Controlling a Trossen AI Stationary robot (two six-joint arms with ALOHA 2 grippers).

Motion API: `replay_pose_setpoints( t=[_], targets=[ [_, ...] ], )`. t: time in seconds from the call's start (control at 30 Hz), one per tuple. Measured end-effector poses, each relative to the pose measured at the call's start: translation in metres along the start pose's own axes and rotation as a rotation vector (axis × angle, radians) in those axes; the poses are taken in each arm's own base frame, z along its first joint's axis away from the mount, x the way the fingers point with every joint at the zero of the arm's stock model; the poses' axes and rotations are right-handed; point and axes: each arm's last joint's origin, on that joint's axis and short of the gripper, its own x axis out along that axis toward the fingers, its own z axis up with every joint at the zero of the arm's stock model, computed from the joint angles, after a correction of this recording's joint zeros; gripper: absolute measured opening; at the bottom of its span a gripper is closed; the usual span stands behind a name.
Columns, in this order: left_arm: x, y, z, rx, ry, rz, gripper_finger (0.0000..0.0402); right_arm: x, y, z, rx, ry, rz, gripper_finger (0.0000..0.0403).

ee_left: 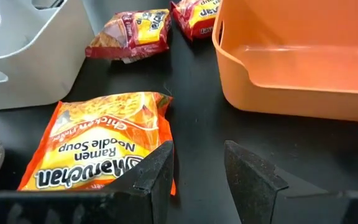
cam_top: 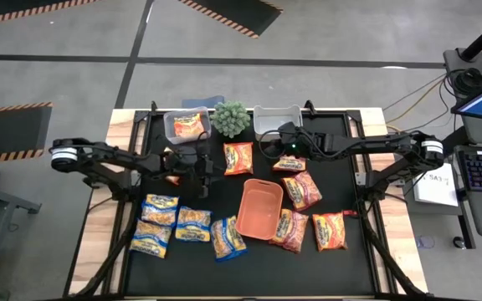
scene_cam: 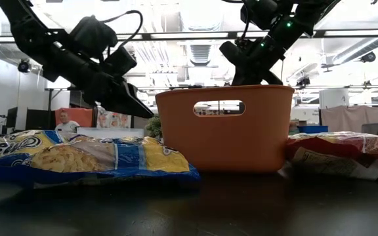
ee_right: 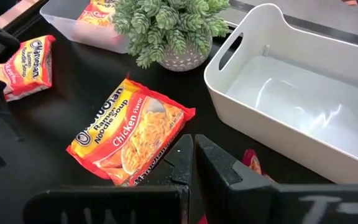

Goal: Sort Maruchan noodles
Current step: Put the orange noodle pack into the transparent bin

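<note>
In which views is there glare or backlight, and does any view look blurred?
Low view: bright ceiling lights behind leave both arms as dark silhouettes, and the near yellow-and-blue packet looks soft. Right wrist view: light streaks shine on the floor of the white bin. Left wrist view: the orange packet shows mild sheen, print readable. High view: even light.

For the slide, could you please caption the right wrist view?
Right gripper, fingers shut, above an orange chicken packet beside the empty white bin.

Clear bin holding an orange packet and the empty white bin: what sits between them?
A small potted green plant stands between the clear bin and white bin, seen in the high view.
</note>
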Motion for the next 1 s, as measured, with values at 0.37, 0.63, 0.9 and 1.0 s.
replay_pose_setpoints(
  t=[0.37,0.63,0.9,1.0],
  targets=[
    [0.024,0.005,-0.003,0.014,0.057,0.09,0.0125,0.008,0.007,-0.01,0.038,0.169,0.205,0.0009],
    [0.038,0.007,-0.001,0.038,0.074,0.109,0.0125,0.03,0.015,-0.01,0.061,0.194,0.182,0.0009],
    [0.038,0.008,0.002,0.059,0.067,0.111,0.0125,0.032,0.027,0.007,0.034,0.22,0.162,0.0009],
    [0.038,0.007,0.001,0.066,0.074,0.11,0.0125,0.03,0.029,0.012,0.026,0.236,0.144,0.0009]
  ],
)
